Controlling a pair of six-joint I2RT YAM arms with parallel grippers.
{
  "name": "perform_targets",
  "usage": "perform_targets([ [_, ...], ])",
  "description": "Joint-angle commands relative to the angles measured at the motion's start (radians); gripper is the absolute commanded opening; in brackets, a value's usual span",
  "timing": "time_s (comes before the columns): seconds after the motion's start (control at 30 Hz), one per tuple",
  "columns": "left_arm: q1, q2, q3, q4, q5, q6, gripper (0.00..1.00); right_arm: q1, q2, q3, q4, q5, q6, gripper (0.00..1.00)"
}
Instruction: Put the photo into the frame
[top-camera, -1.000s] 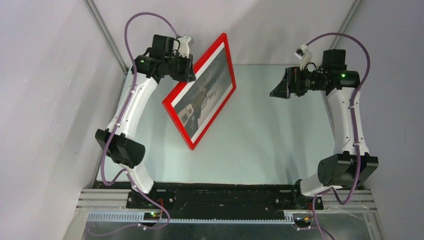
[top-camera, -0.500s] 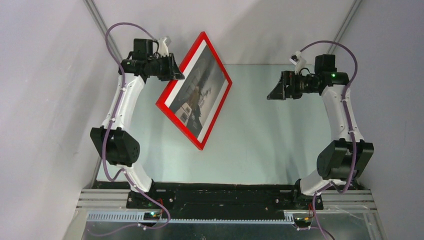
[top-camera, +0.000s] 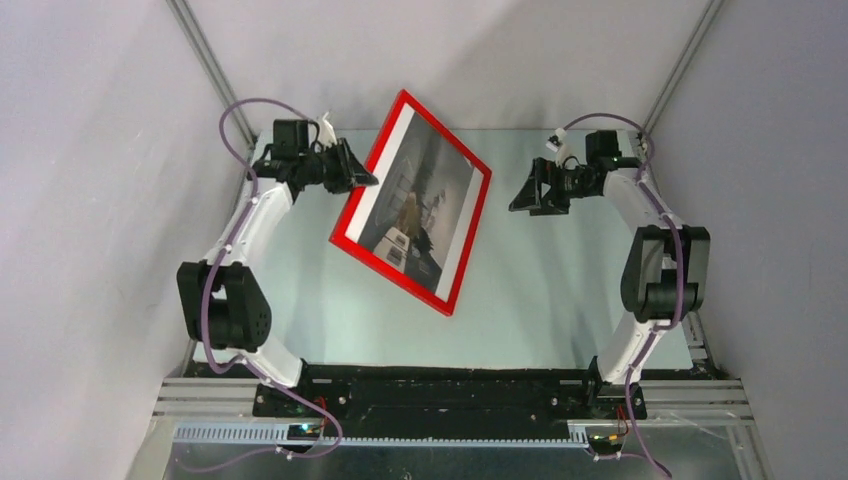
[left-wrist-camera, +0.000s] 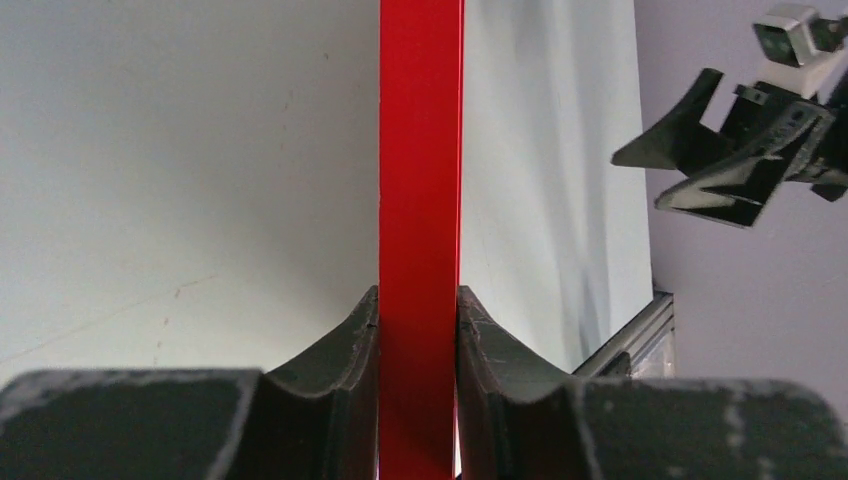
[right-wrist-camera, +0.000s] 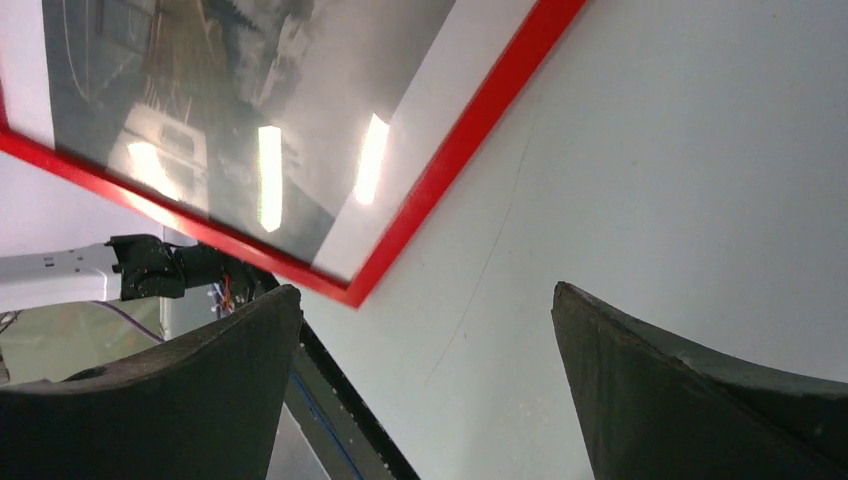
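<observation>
The pale table spreads out under both arms. Over its far left part the frame hangs tilted with its red front facing up. The grey photo sits inside it. The left claw is clamped on the frame's left edge. The right claw gapes wide near the frame's right corner, apart from it.

Top view. My pale grey-green table fills the centre. A black base bar crosses its 6 o'clock edge, with a slotted metal rail just beyond. Grey walls stand at 9, 12 and 3 o'clock. Left strut at 11 o'clock, right strut at 1 o'clock.
</observation>
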Motion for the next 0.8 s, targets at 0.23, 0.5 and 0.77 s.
perform_targets([
  [0.23, -0.016, -0.168, -0.443, 0.399, -0.031, -0.165, 0.0, 0.081, 0.223, -0.019, 0.205, -0.084, 0.142, 0.99],
  [0.5, -0.027, -0.135, -0.57, 0.524, -0.06, -0.227, 0.0, 0.078, 0.305, -0.013, 0.197, -0.049, 0.141, 0.99],
  [0.77, -0.067, -0.06, -0.597, 0.537, -0.085, -0.209, 0.07, 0.087, 0.348, 0.015, 0.172, -0.022, 0.128, 0.99],
])
